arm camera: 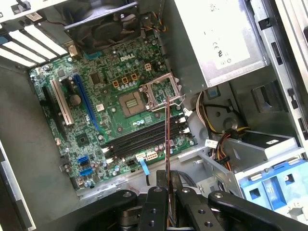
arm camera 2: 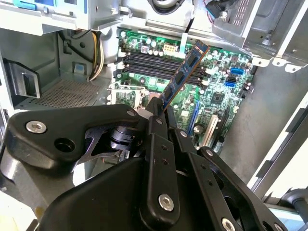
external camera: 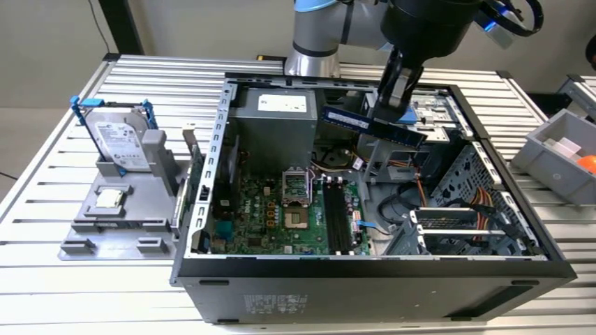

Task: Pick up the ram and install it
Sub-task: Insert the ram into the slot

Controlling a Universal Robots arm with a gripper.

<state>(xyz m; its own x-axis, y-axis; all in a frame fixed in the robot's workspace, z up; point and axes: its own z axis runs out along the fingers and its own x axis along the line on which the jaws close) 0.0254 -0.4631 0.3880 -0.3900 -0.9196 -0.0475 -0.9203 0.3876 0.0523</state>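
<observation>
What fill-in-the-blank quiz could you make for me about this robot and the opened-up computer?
1. The gripper holds the ram in the air ____ the open computer case.
2. The long black memory slots on the green motherboard are all ____.
3. The hard drive stands outside the case, on the exterior view's ____.

Missing words: above; empty; left.
</observation>
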